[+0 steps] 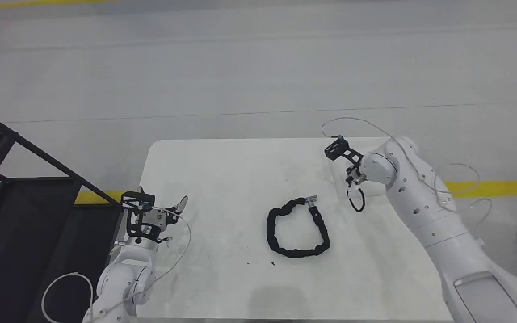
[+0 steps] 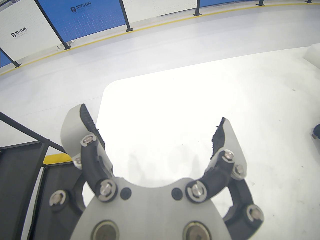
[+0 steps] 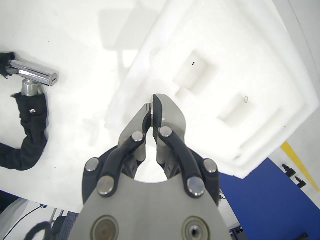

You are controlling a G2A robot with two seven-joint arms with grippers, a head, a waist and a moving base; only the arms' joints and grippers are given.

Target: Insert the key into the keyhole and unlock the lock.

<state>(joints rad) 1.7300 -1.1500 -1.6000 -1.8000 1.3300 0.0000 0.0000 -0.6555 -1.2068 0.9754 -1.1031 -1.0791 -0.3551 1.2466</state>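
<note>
Top view. The lock (image 1: 297, 230) lay near the middle of the white table (image 1: 210, 266). Its black-sleeved chain was curled in a closed loop, with the chrome cylinder (image 1: 311, 202) at the end toward the right arm (image 1: 404, 186). The left gripper (image 1: 178, 207) was at the table's opposite edge, well apart from the lock. The right arm's wrist sat over the table, near the cylinder end of the loop.

Left wrist view. The left gripper's fingers (image 2: 86, 123) were spread wide with nothing between them, above bare tabletop close to a rounded corner. A dark sliver at the frame edge could not be made out with confidence.

Right wrist view. The right gripper (image 3: 152, 101) had its pads pressed together on a thin metal strip seen edge-on, taken to be the key (image 3: 151, 112). It hung over the edge of a white foam tray (image 3: 225, 51) with rectangular recesses. The cylinder lay flat on the table beside the tray, apart from the gripper, with its keyhole (image 3: 53, 78) in the end face toward the tray.
</note>
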